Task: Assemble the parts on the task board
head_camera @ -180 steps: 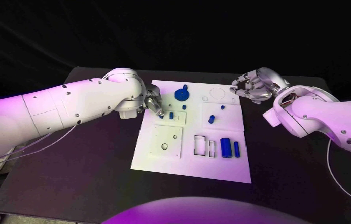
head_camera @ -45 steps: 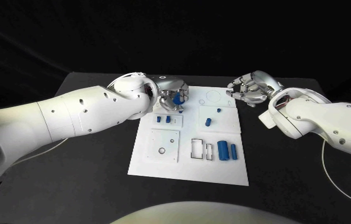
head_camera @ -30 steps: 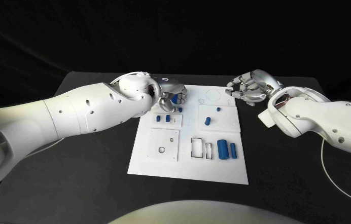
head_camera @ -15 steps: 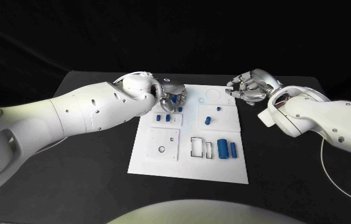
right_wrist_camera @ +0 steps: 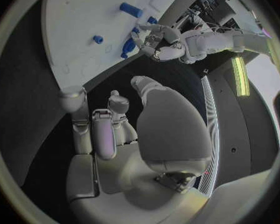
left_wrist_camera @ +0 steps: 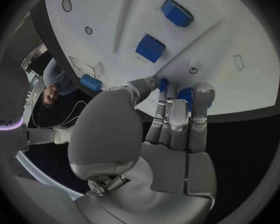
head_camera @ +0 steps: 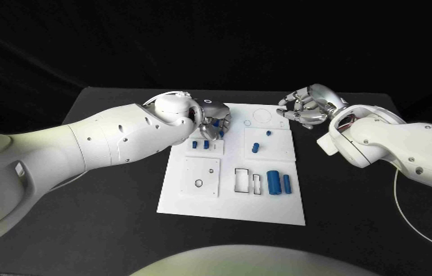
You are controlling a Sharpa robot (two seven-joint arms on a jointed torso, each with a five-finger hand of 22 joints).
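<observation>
Here, a white board (head_camera: 236, 195) lies in the middle of a black table (head_camera: 108, 188). The robot's left arm reaches in over the table's left side, and its left hand (head_camera: 213, 123) is bent down over the board's far left corner. Its fingers (left_wrist_camera: 177, 115) are curled around a blue part (head_camera: 218, 125), which shows between the fingertips in the left wrist view. The right hand (head_camera: 306, 108) hovers just beyond the board's far right corner, fingers curled inward with nothing in them, apart from the board. Two small blue blocks (head_camera: 201, 144) sit near the board's left edge, just below the left hand. A short blue peg (head_camera: 256, 147) lies near the board's centre, and two blue cylinders (head_camera: 278, 182) lie side by side toward the near right corner.
</observation>
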